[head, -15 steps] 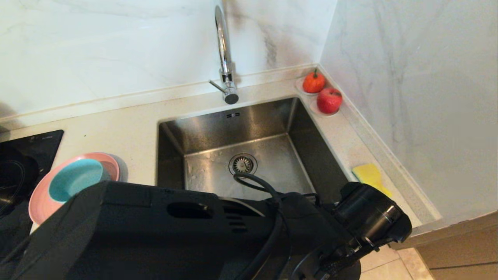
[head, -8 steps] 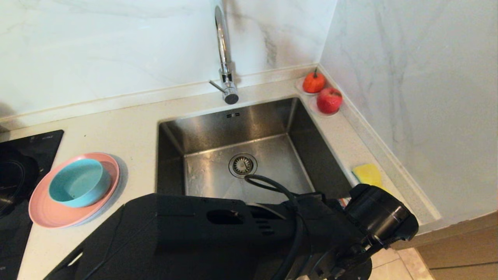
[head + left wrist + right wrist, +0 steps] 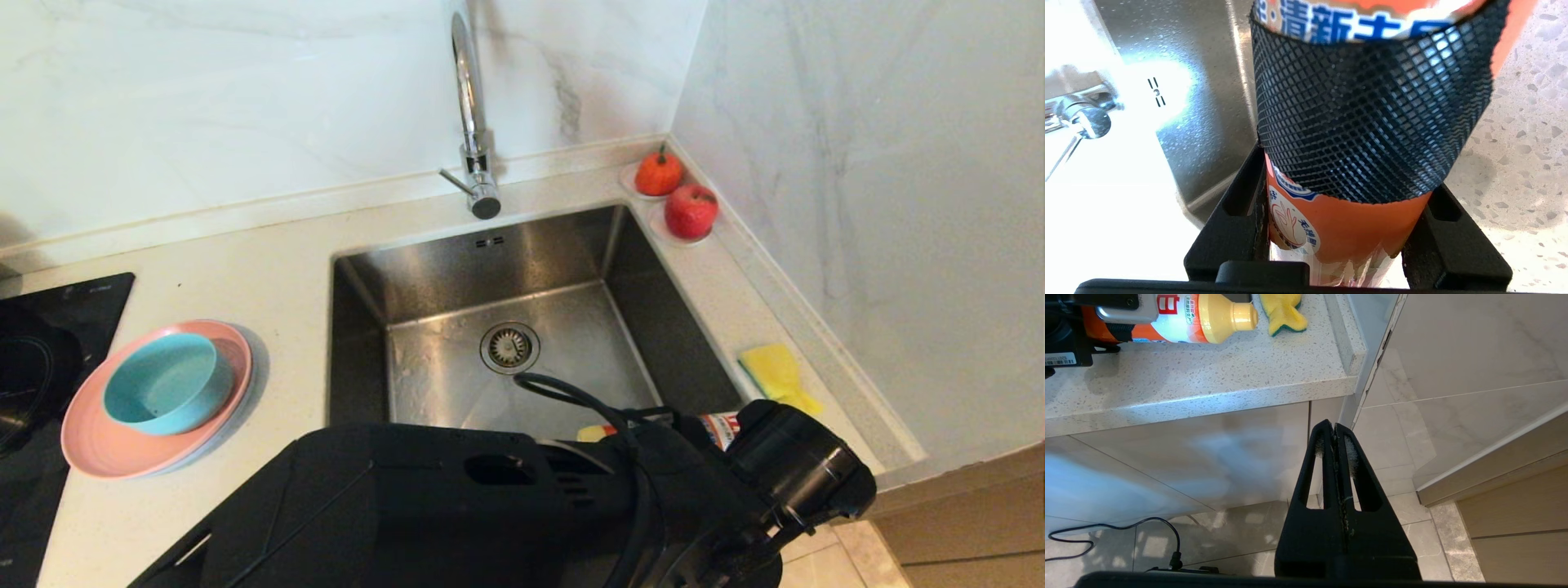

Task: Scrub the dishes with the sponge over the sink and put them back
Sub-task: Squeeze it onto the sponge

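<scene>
The left gripper (image 3: 1347,228), clamped on an orange detergent bottle (image 3: 1367,122), has swung rightward, uncovering the stacked dishes (image 3: 159,400) at the counter's left edge (sponge (image 3: 780,377) untouched by the right edge), probably to dose soap.

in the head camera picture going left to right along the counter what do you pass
pink plate with the teal bowl on it → sink → yellow sponge
</scene>
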